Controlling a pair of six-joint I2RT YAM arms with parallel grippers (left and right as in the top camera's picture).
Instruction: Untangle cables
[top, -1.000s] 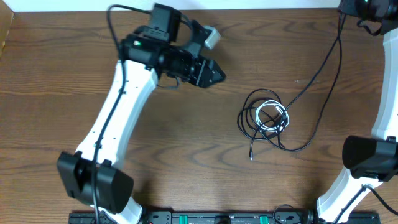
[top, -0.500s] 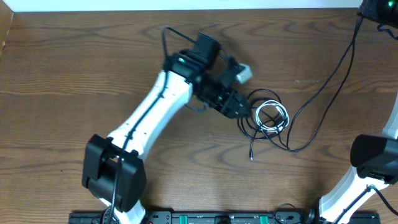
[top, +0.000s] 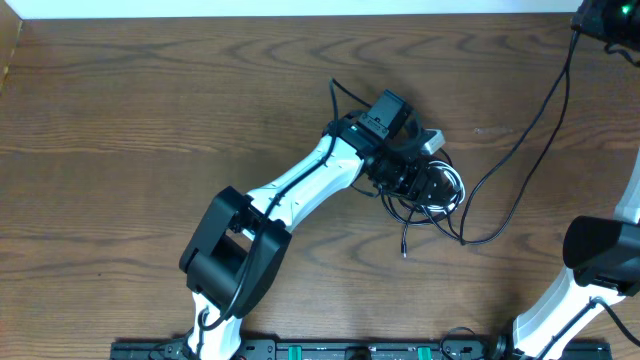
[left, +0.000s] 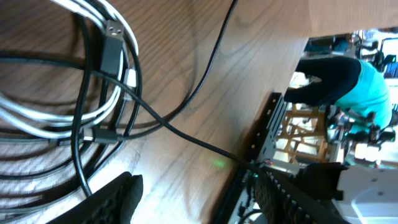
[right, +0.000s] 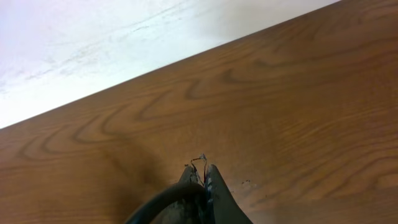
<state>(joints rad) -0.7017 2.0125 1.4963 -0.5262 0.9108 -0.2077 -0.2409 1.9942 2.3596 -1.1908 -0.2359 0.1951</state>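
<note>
The cables lie as one tangle right of the table's middle. The white cable (top: 456, 183) is a small coil inside loops of the black cable (top: 510, 150). The black cable's long run climbs to the far right corner, and one plug end (top: 403, 252) lies toward the front. My left gripper (top: 432, 185) hovers right over the tangle, open and empty. In the left wrist view its fingers (left: 199, 183) are spread wide, with the white cable (left: 25, 121), black loops (left: 79, 130) and a dark plug (left: 112, 43) just beyond them. My right gripper (right: 202, 171) is shut, and a black cord runs into its fingers.
The right arm's base (top: 600, 250) stands at the front right. A black rail (top: 350, 350) runs along the front edge. The left arm's own thick cord (top: 340, 100) loops behind its wrist. A person in a teal shirt (left: 348, 81) is beyond the table edge.
My left arm has swung from the back left across the table to right above the tangle. The tangle and the right arm have barely moved.
</note>
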